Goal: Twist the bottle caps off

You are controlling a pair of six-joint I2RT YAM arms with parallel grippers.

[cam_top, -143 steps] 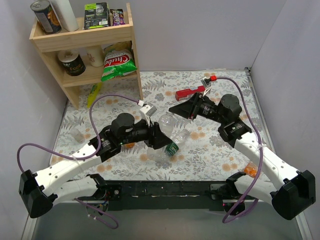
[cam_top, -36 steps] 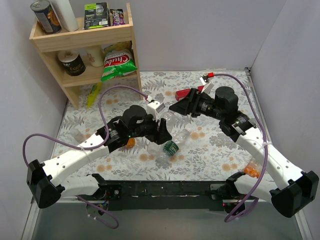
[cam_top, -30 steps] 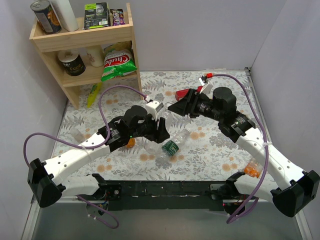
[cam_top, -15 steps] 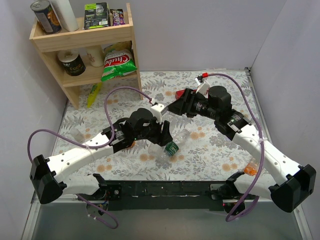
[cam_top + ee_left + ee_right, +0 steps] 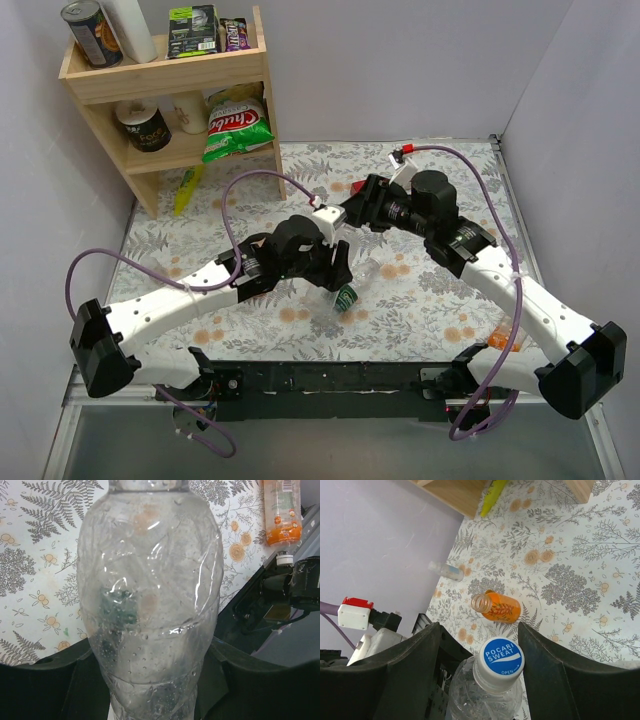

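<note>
Left gripper [image 5: 155, 690] is clamped round the lower body of the clear plain bottle [image 5: 150, 595], one dark finger on each side, and the plastic fills most of the left wrist view. The bottle is held up off the bench [image 5: 450, 180], roughly in the middle of it, neck pointing towards the other arm.

Right gripper [image 5: 485, 650] is spread, with the jaws standing either side of the bottle's white cap [image 5: 502, 657], the one with the blue Pocari Sweat print. There looks to be a sliver of gap on one side; on the other I honestly can't tell if the pad is touching. So it's round the cap but not squeezing it, and the cap is on the neck.

Further out on the floral cloth:
- the short orange bottle [image 5: 495, 607] is standing upright, mouth open, no cap on it
- the green-labelled bottle [image 5: 347, 293] is lying just under the left gripper
- the slim orange bottle [image 5: 282, 512] is lying near the right arm's base, with its pale cap [image 5: 285, 556] on

The wooden shelf [image 5: 165, 80] is in the far left corner.
</note>
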